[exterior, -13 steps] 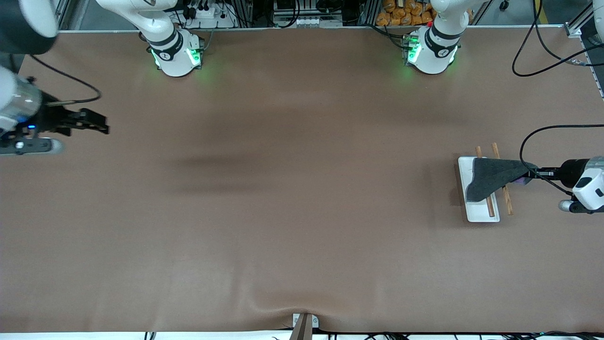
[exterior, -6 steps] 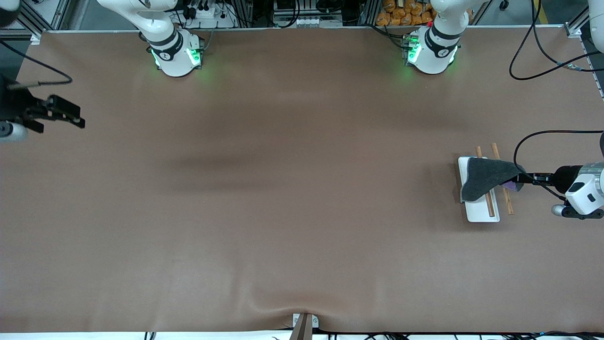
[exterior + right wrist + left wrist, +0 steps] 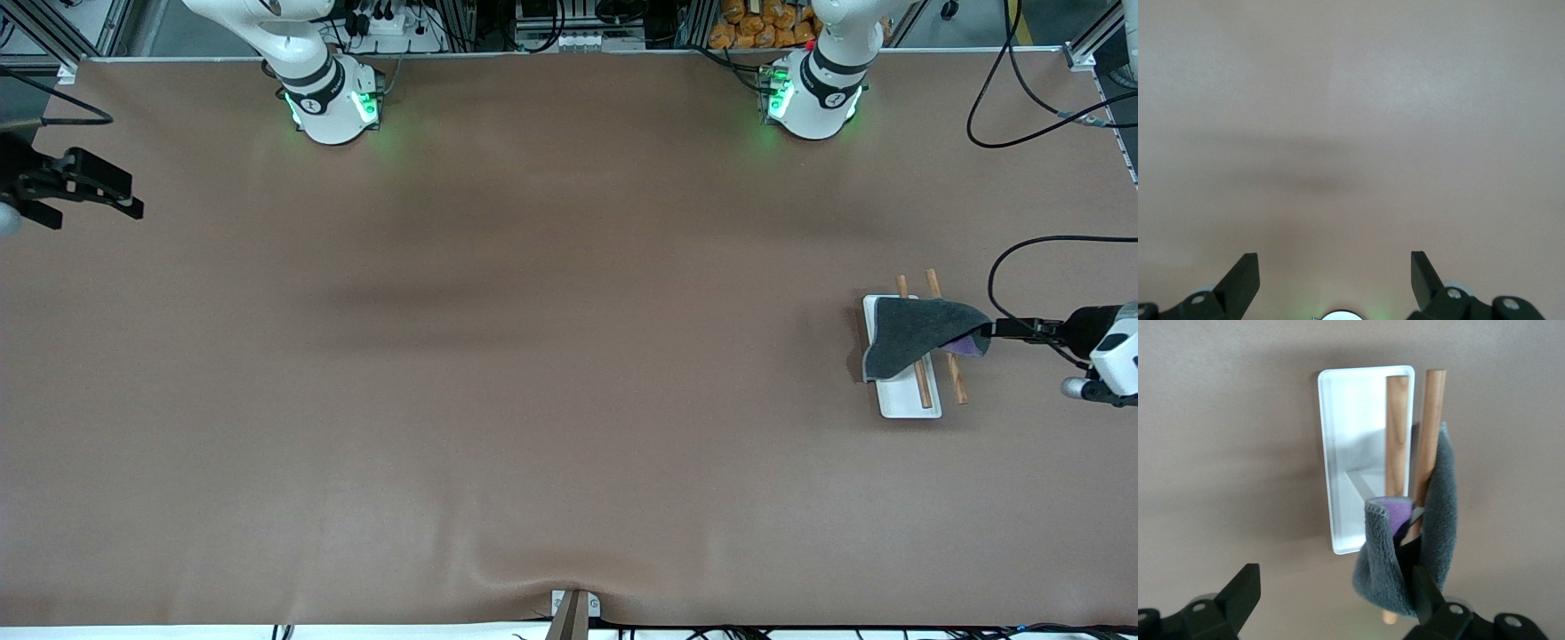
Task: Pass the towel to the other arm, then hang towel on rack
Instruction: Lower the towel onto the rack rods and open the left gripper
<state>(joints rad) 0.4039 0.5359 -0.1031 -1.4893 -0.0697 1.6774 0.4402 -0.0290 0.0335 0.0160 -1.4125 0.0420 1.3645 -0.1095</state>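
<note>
Brown table (image 3: 551, 356) fills scene, two arm bases along its top edge. One rack (image 3: 902, 404) at left arm's end: white base plate, two wooden rods. One towel (image 3: 911, 338) draped over rods, grey side out, purple fold showing. Left gripper (image 3: 996, 329) just beside towel's edge, fingers spread, one finger (image 3: 1421, 590) against cloth. Right gripper (image 3: 124, 197) waits over right arm's end, fingers spread, holding nothing.

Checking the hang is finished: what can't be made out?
Front view: the towel covers the middle of the rack, hiding how its rods join.
Left wrist view: towel folds hide one fingertip of the left gripper beside the rack; contact unclear.
Front view: the edge cuts off the waiting right arm past the right gripper, over the table's end.
</note>
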